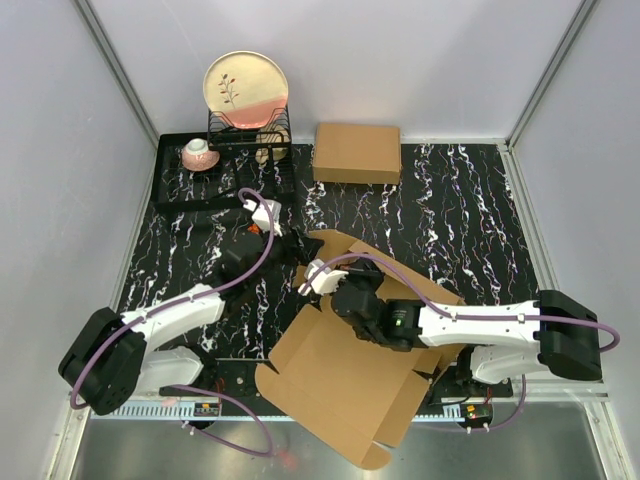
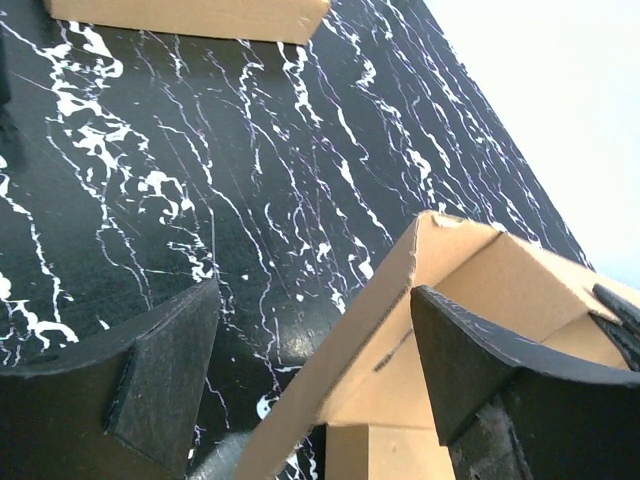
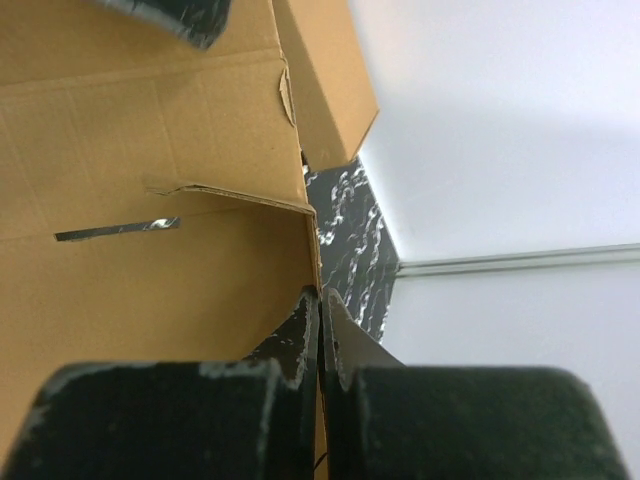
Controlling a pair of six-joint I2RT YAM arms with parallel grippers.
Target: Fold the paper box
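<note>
Paper box [image 1: 340, 385] lies mostly unfolded on the tabletop [image 1: 450, 220], on the near side of the closed box [image 1: 357, 152] and well apart from it. Left claw [image 2: 312, 300] is wide open and grips nothing; a raised flap corner stands between its fingers, facing the closed box. Right claw [image 3: 320, 310] is closed tight at a panel edge; can't tell if it pinches cardboard.

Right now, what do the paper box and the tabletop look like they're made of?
Paper box: brown corrugated cardboard, matte; flute lines and frayed creases show in the right wrist view. Tabletop: black with white veining, slightly shiny; marble-look, but stone or printed surface cannot be told.
</note>
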